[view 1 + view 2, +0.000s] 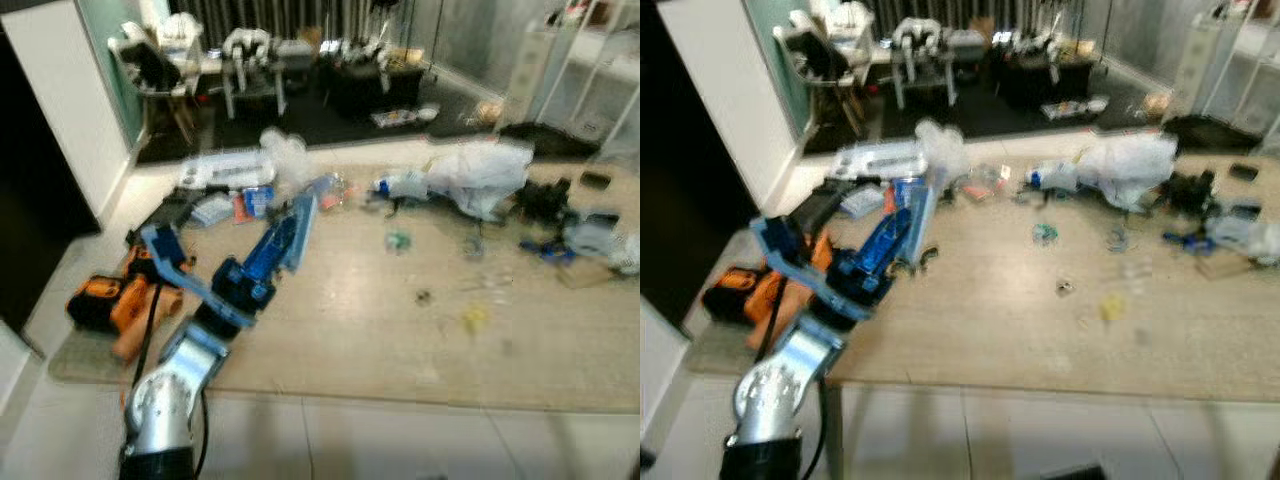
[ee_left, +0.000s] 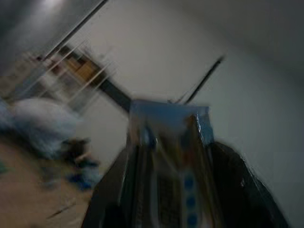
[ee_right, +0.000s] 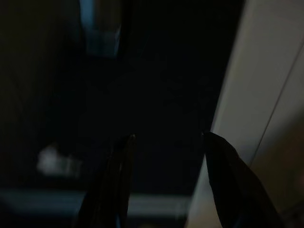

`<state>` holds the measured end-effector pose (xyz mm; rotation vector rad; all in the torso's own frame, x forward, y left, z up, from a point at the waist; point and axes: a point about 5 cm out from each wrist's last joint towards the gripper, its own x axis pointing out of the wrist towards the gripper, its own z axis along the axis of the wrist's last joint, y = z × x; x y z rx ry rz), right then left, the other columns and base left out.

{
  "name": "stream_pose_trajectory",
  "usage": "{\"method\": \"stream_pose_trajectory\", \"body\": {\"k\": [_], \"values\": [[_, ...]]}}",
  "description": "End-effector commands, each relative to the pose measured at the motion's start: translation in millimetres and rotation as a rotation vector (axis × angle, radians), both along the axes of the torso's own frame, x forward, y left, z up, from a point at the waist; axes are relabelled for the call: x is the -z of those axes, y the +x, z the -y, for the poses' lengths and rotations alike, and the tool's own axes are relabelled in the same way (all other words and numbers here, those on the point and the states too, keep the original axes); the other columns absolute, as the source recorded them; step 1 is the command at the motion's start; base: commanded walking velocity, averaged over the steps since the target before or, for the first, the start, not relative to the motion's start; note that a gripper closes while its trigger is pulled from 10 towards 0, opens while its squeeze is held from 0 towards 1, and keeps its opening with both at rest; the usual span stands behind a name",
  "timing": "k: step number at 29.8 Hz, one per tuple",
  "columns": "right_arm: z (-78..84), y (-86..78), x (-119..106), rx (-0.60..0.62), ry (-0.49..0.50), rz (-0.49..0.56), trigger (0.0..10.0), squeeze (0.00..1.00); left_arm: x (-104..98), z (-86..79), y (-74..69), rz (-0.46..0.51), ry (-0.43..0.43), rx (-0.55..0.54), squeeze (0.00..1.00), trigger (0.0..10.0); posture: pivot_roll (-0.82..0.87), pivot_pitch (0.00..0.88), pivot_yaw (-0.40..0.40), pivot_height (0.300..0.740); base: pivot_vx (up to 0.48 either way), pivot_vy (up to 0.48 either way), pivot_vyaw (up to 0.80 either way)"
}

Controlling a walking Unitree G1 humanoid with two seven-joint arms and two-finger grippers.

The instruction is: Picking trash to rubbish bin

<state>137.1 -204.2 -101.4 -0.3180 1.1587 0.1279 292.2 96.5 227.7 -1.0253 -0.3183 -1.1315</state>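
Left gripper [image 1: 285,240] raised over the near-left part of the beige table [image 1: 400,340], fingers closed flat on a blue carton [image 2: 166,156] that juts forward past the fingertips. Ahead of it, scattered trash: a crumpled white plastic bag [image 1: 480,175] to the far right, a clear plastic wrapper [image 1: 940,148] just beyond the carton's end. Orange tool bag [image 1: 115,300] beside the left arm. Right gripper [image 3: 166,142] hanging in shadow, fingers [image 3: 118,175] spread apart, holding nothing.

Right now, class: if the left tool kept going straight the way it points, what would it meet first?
Holding the blue packet, the left tool points toward the clear plastic bag among the litter; depth is blurred, so that's a guess.
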Motion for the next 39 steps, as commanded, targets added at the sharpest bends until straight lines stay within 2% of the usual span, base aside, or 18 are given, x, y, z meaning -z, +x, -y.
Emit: {"method": "stream_pose_trajectory", "body": {"k": [1, 10, 11, 13, 15, 31, 36, 39], "values": [[-4.4, -12.4, 5, 0.018, 0.018, -0.033, 10.0, 0.00, 0, -2.5, -1.4, 0.002, -0.001, -0.011, 0.00, 10.0, -0.15, 0.094, 0.068, 0.740, -0.300, 0.000, 0.00], [-6.2, -11.3, 5, 0.050, 0.034, -0.038, 10.0, 0.00, 1, -0.5, -3.0, -0.015, 0.016, -0.019, 0.00, 10.0, -0.14, 0.096, 0.070, 0.740, -0.291, 0.000, 0.00], [-6.3, -11.0, 5, 0.040, 0.030, -0.041, 10.0, 0.00, 4, 1.3, -1.6, -0.020, 0.051, -0.033, 0.00, 10.0, -0.14, 0.094, 0.070, 0.740, 0.000, 0.000, -0.61], [-6.8, -11.1, 5, 0.027, 0.029, -0.051, 10.0, 0.00, 12, 9.2, -0.3, -0.005, 0.177, -0.064, 0.00, 10.0, -0.14, 0.093, 0.071, 0.740, 0.000, 0.000, -0.80], [-7.0, -10.9, 5, 0.016, 0.025, -0.056, 10.0, 0.00, 18, 15.5, -1.8, -0.001, 0.224, -0.053, 0.00, 10.0, -0.14, 0.093, 0.071, 0.740, 0.000, 0.000, -0.80], [-4.4, -8.0, 4, 0.011, 0.011, -0.056, 10.0, 0.00, 24, 28.9, 5.2, 0.009, 0.259, -0.105, 0.00, 10.0, -0.15, 0.091, 0.063, 0.740, 0.000, 0.000, -0.80], [-4.4, -6.8, 3, 0.005, 0.008, -0.056, 10.0, 0.00, 36, 31.5, 10.3, -0.041, 0.311, -0.149, 0.00, 10.0, -0.15, 0.091, 0.063, 0.740, 0.000, 0.000, -0.80], [-4.8, -6.6, 3, 0.004, 0.009, -0.057, 10.0, 0.00, 38, 31.3, 11.4, -0.054, 0.311, -0.161, 0.00, 10.0, -0.14, 0.090, 0.062, 0.740, 0.000, 0.000, -0.80]]}}
